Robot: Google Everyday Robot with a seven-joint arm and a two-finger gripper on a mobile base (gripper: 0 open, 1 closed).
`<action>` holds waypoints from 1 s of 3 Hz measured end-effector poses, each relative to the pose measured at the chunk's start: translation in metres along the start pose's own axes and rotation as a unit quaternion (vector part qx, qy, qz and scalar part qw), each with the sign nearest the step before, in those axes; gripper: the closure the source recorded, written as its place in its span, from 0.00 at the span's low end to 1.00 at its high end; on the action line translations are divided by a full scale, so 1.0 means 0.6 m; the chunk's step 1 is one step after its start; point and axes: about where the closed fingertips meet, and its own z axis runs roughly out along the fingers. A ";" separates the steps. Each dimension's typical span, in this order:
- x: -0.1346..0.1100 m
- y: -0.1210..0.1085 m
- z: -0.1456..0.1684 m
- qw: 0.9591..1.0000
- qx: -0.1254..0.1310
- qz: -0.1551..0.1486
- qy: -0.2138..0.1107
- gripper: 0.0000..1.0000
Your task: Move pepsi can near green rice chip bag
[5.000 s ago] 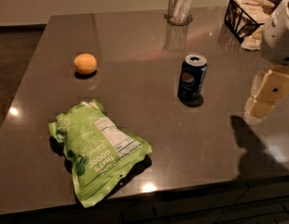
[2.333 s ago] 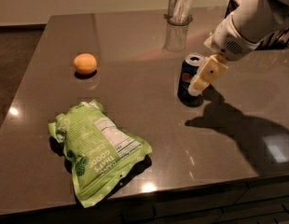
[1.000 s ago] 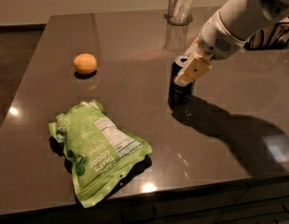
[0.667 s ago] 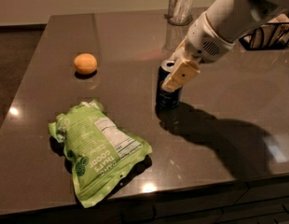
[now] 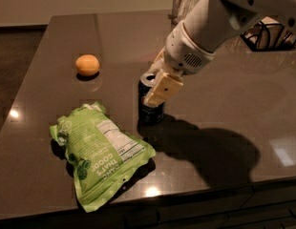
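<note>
gripper (image 5: 152, 84) closed on can (image 5: 150, 112) top, close beside bag (image 5: 102, 151) | risk: can base drags on worktop (image 5: 243, 89) or catches bag edge, tilting out of grip

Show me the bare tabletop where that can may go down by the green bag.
Bare: the narrow strip between the green bag and the can in the gripper; the patch between orange and bag; the wide table right of the can. Crowded: the far edge, with glass and basket.
</note>
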 end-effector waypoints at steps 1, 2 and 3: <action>-0.019 0.016 0.012 1.000 -0.004 -0.019 -0.005 0.82; -0.028 0.025 0.019 0.999 -0.007 -0.030 -0.009 0.59; -0.030 0.033 0.023 0.999 -0.011 -0.036 -0.012 0.36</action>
